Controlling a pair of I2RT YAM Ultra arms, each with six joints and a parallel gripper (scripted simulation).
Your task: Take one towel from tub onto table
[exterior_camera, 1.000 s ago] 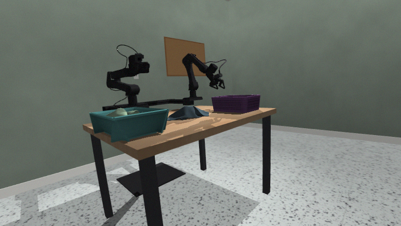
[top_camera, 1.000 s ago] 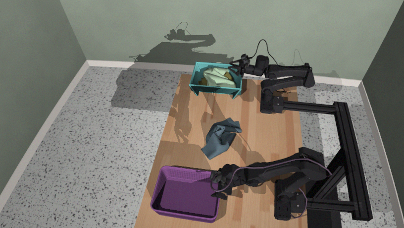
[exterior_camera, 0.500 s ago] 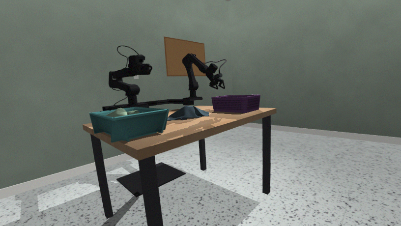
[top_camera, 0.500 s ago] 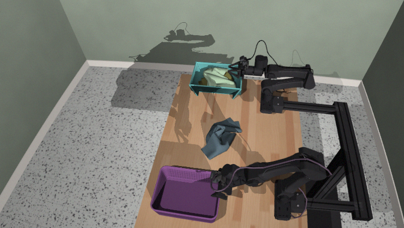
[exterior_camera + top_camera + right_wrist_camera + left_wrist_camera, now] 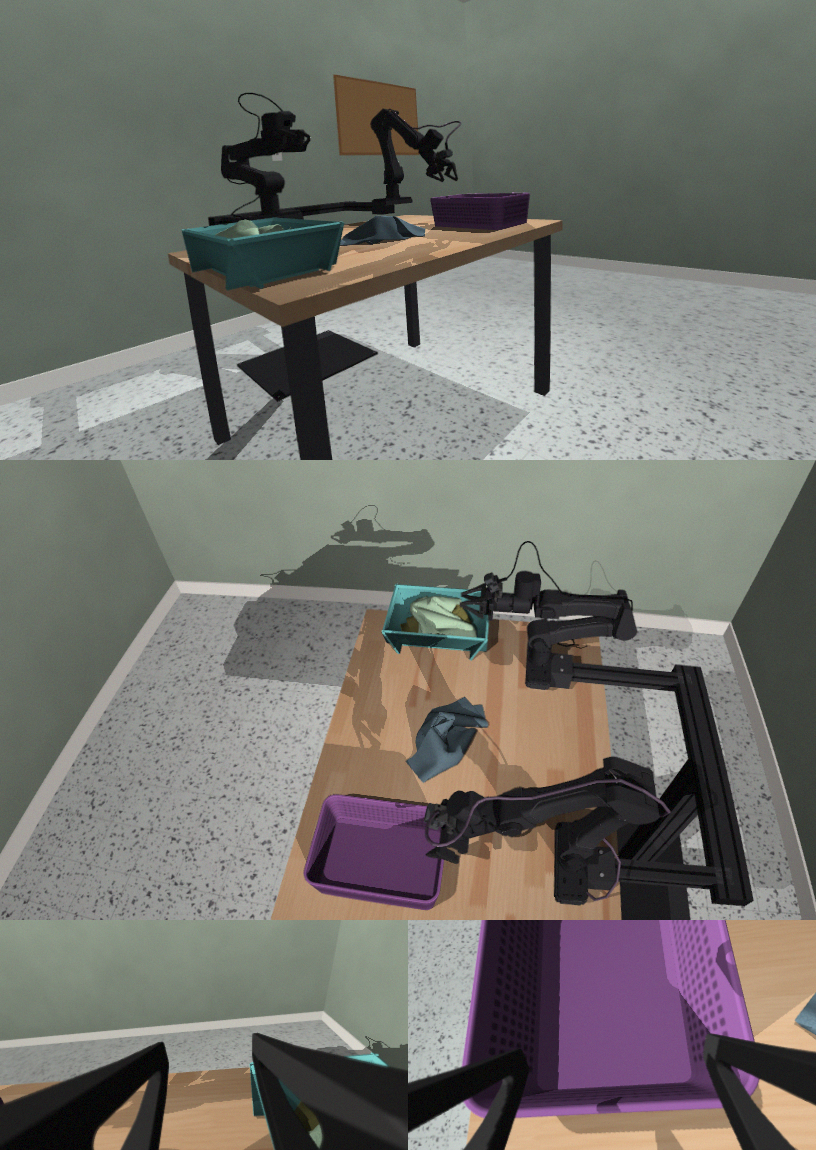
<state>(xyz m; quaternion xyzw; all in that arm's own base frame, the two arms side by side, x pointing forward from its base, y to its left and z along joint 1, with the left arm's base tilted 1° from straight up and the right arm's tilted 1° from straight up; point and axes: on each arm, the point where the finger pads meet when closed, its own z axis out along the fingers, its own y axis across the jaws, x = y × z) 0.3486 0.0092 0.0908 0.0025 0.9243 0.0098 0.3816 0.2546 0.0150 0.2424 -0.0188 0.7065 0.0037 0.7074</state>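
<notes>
Green walls stand around your wooden desk [image 5: 531,734] [image 5: 480,240] [image 5: 648,1135] [image 5: 200,1110], and the floor [image 5: 240,757] [image 5: 657,331] has dark specks. Your blue-gray towel [image 5: 442,740] [image 5: 382,229] [image 5: 809,1015] lies on the desk between the teal tub [image 5: 435,640] [image 5: 268,254] [image 5: 257,1097] and the purple basket [image 5: 374,897] [image 5: 480,211] [image 5: 608,1107], touching neither. It looks crumpled, with folds poking up and a pointy corner. You can see a pale green towel [image 5: 437,614] [image 5: 242,228] [image 5: 316,1137] bunched up inside the tub, with brown-yellow cloth [image 5: 460,612] [image 5: 306,1116] peeking out around it. Your left gripper [image 5: 440,834] [image 5: 444,176] [image 5: 612,1052] is wide open over the basket, holding nothing. Your right gripper [image 5: 464,600] [image 5: 308,140] [image 5: 208,1049] is partly open, up by the tub, and holds nothing.
</notes>
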